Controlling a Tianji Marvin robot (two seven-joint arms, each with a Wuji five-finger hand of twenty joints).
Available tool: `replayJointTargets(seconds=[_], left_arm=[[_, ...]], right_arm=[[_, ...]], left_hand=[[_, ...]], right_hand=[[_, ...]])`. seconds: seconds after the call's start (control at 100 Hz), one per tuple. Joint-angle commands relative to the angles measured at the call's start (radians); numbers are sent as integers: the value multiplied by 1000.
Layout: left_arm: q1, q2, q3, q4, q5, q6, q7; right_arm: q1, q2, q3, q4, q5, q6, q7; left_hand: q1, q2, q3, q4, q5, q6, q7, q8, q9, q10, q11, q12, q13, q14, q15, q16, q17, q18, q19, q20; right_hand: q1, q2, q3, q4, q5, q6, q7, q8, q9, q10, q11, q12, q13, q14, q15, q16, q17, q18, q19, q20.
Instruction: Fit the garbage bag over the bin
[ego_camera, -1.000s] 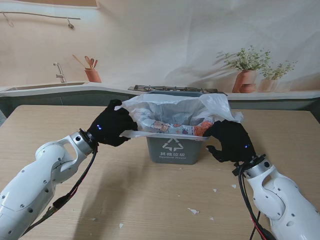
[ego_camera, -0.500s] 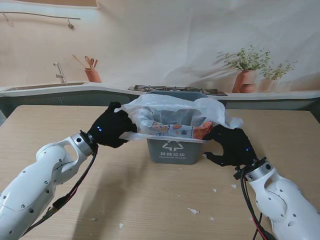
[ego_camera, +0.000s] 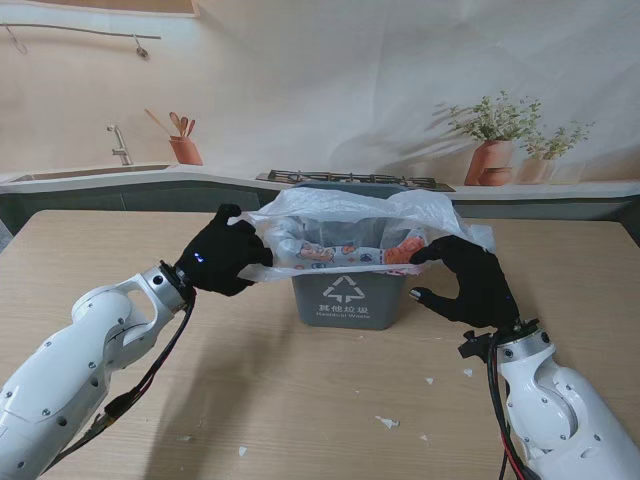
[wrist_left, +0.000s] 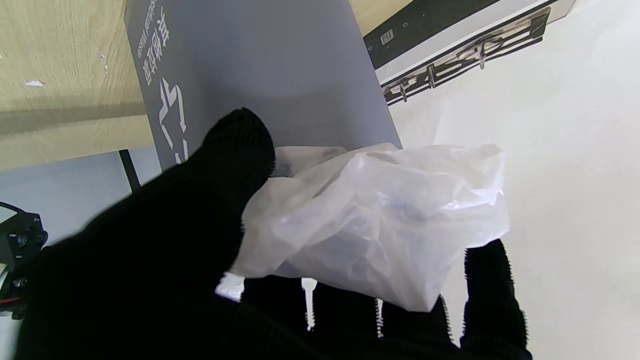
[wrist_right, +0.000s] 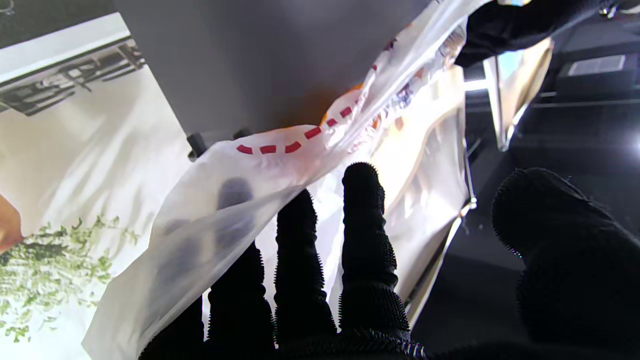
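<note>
Two hands: left hand (ego_camera: 225, 262) clamped on garbage bag (ego_camera: 350, 222); right hand (ego_camera: 470, 280) fingers hooked in bag edge
bin (ego_camera: 345, 295): mid-bench
risk: bag may tear or slip off rim if overstretched

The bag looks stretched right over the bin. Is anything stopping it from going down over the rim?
Nothing visible blocks it. The bag is held open above the bin by the left hand and right hand, one at each side. Its near edge hangs just above the bin's front rim; the far rim shows beyond the plastic.
</note>
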Motion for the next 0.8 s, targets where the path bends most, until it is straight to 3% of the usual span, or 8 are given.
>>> replayJointTargets(seconds=[0.0,0.2,0.36,0.42,0.49,0.58,0.67,0.79], left_arm=[[2,6,-1,10,4,5,-18],[0,5,2,10,2,5,-21],[-1,5,5,11,1,4,-22],[-1,5,5,11,0,4,-23],[0,5,4,10,-2,3,-22],[-1,5,3,7,1,-2,-20],[-1,5,3,6,0,-4,-21],[1,4,3,6,-1,-3,-22]], right_arm=[[-13,-11,2,-22,11,-2,4],[-31,-34,-20,-76,145,28,8],[-83,-44,-30,-175,281,155,51],[-116,-36,-17,-217,289,221,101],[-150,-24,5,-253,265,279,145],[-174,-16,23,-275,248,282,175],[-187,-19,24,-298,316,268,192],[-185,-32,18,-312,356,227,156]], left_hand=[[19,-33,30,-34,59,10,100,25,7,33,39,1,-14,19,25,19,-21,34,35,19],[19,-33,33,-33,61,10,102,25,10,33,42,6,-14,19,29,22,-22,37,36,19],[18,-35,35,-33,61,12,104,25,12,32,44,11,-13,18,32,24,-20,35,38,20],[19,-36,36,-32,62,14,105,26,12,33,44,12,-13,19,33,25,-21,35,38,20],[20,-39,37,-32,63,17,106,26,14,33,45,14,-12,20,34,26,-21,36,39,20],[19,-39,39,-31,63,19,106,25,15,33,44,16,-11,19,35,27,-21,37,39,20],[20,-41,40,-30,65,20,107,25,17,32,45,19,-9,18,37,28,-21,37,40,21],[20,-42,42,-31,66,22,108,25,20,32,46,22,-7,19,40,30,-20,37,41,21]], right_hand=[[-24,27,-22,52,-30,-20,13,6,-33,3,0,-7,-33,12,-5,-5,-32,35,-25,-14],[29,49,-52,59,-39,-28,24,6,-30,1,14,-4,-25,15,8,1,-2,32,-22,23],[65,42,-9,60,-31,-20,31,2,9,5,56,12,7,25,58,23,-14,28,-1,51],[51,25,14,53,-42,-27,21,-5,-3,8,50,10,7,36,60,24,-19,42,-15,51],[36,5,35,45,-45,-29,4,-14,-8,15,34,2,23,47,43,15,9,110,-87,28],[22,-4,35,41,-72,-48,-28,-32,-4,14,3,-11,69,34,-9,-12,78,182,-207,-20],[32,-11,38,40,-86,-49,-52,-50,1,17,-19,-18,103,45,-36,-26,144,213,-269,-23],[34,12,39,40,-129,-45,-51,-58,3,4,-28,-19,86,35,-19,-16,183,154,-320,52]])
